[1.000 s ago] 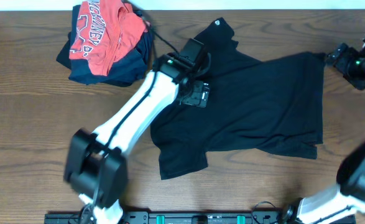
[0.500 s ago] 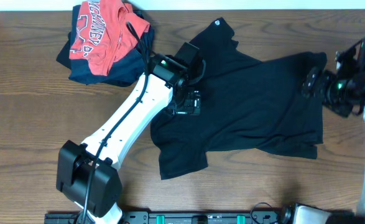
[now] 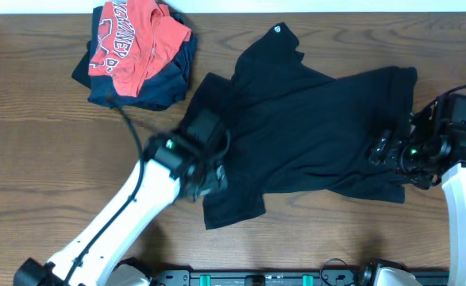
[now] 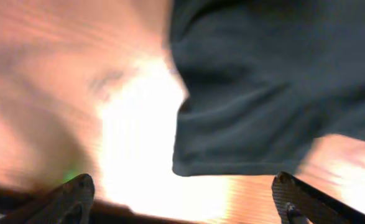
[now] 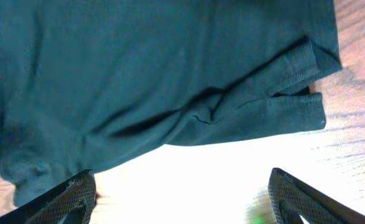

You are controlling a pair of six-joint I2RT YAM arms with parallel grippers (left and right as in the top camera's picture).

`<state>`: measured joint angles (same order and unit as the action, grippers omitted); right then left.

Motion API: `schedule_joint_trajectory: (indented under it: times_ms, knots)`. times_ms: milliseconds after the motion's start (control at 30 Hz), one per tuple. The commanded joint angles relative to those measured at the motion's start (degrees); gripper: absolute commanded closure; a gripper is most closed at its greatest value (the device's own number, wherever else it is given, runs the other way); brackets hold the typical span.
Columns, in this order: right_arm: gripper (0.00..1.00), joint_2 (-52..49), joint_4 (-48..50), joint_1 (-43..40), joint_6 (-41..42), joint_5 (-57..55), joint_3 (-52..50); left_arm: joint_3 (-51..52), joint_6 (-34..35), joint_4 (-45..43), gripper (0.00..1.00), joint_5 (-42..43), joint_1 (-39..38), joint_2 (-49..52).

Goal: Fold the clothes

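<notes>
Jaws wide open and empty, left gripper (image 4: 182, 186) and right gripper (image 5: 182, 186) hover over the black T-shirt's (image 3: 312, 119) opposite edges.

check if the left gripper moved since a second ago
Yes: the left gripper pulled back toward its own base, farther from the red shirt with white lettering.

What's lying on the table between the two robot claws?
The black T-shirt fills the stretch between the left gripper and the right gripper, as the overhead view shows.
</notes>
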<state>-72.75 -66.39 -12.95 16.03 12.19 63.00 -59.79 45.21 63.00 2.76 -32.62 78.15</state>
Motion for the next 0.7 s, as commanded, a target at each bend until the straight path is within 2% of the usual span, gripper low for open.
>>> schedule_joint_trajectory:
  times_ms: [0,133,300,667]
  knots:
    - [0.13,0.2,1.01,0.26,-0.79,-0.39,-1.2,7.69,4.83,-3.43,0.16,2.05,-0.74,-2.36]
    - [0.14,0.2,1.27,0.26,-1.33,-0.9,-1.38,13.4,1.11,-8.87,0.22,6.73,-3.06,-2.93]
    - [0.14,0.2,0.61,0.28,-1.53,-1.29,-1.38,18.14,1.2,-11.65,0.22,6.95,-7.26,-2.58]
    - [0.14,0.22,0.96,0.28,-1.84,-1.68,-1.38,25.75,-3.85,-23.89,0.23,8.85,-7.37,-2.51]
